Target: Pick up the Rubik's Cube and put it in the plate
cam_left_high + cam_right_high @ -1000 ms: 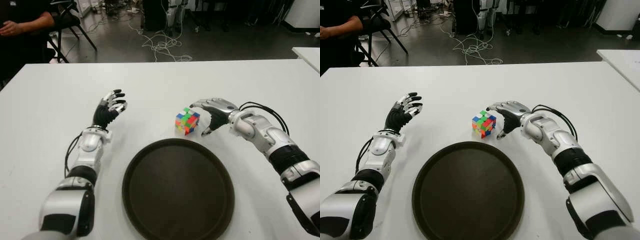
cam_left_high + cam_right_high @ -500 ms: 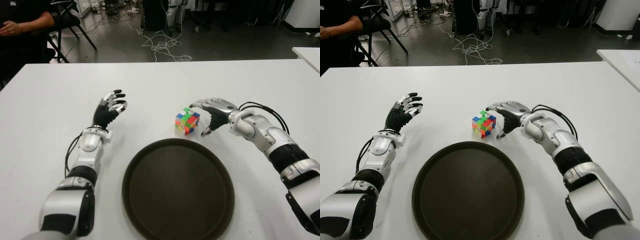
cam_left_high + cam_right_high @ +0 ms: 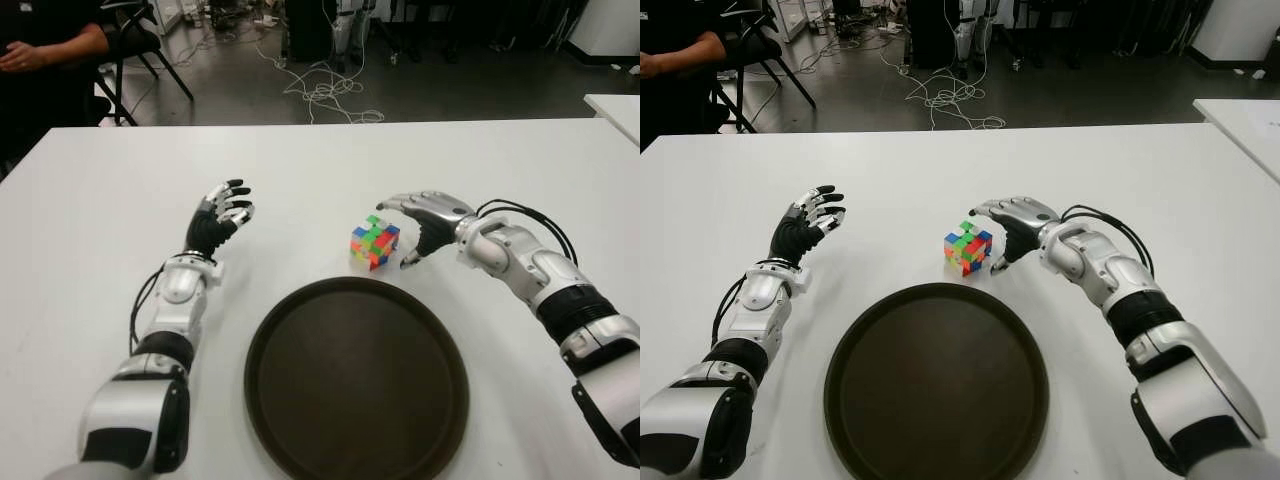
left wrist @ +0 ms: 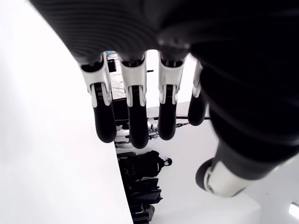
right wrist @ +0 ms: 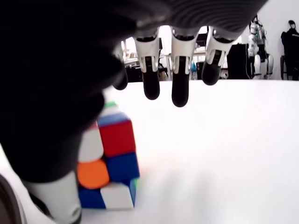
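Observation:
The Rubik's Cube (image 3: 374, 242) sits on the white table (image 3: 300, 170), just behind the far rim of the dark round plate (image 3: 356, 390). My right hand (image 3: 400, 232) is close on the cube's right side, open. Its fingers (image 5: 180, 88) arch over the cube (image 5: 110, 158) and the thumb (image 5: 51, 186) hangs down beside it. Nothing is grasped, and I cannot tell whether the thumb touches the cube. My left hand (image 3: 222, 212) shows left of the cube, fingers (image 4: 133, 121) spread and holding nothing.
A person (image 3: 45, 45) sits beyond the table's far left corner beside a chair (image 3: 140, 45). Cables (image 3: 325, 95) lie on the floor behind the table. A second white table (image 3: 615, 105) shows at the right edge.
My right hand has barely moved, still close to the cube. The cube, the plate and my left hand have not moved.

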Controlling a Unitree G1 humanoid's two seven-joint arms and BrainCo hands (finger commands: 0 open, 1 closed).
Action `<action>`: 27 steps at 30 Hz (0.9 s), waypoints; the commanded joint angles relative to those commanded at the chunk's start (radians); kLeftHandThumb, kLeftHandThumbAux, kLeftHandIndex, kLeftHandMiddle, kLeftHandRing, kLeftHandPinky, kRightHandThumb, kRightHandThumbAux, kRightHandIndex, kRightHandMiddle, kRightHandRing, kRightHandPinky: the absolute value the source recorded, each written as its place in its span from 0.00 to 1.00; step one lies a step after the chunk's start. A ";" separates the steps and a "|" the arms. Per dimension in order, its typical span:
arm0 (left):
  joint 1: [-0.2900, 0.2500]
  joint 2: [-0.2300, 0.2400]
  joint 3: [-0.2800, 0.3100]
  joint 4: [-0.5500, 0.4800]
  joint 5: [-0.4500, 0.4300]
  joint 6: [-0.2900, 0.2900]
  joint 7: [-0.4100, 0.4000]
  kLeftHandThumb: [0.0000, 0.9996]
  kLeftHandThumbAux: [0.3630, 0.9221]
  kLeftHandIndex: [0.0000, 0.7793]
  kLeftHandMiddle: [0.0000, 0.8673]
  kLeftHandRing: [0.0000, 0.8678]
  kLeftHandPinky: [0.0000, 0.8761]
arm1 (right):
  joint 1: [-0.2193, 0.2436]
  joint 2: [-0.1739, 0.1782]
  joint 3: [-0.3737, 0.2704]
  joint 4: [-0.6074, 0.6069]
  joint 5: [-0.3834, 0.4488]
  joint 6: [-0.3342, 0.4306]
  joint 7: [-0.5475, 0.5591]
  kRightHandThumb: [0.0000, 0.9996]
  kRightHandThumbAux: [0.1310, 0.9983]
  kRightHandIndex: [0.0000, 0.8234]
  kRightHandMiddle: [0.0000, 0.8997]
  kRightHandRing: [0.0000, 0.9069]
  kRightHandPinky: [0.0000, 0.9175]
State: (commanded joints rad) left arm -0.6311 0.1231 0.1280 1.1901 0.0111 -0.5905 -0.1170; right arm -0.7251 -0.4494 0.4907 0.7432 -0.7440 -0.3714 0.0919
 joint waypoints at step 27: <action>-0.005 0.004 -0.008 0.006 0.011 0.007 0.007 0.17 0.66 0.27 0.29 0.30 0.32 | 0.049 -0.068 -0.089 -0.211 0.014 0.100 0.028 0.00 0.72 0.14 0.18 0.17 0.12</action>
State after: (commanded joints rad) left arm -0.6358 0.1274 0.1203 1.1958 0.0220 -0.5839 -0.1100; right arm -0.6763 -0.5173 0.4021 0.5323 -0.7298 -0.2713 0.1201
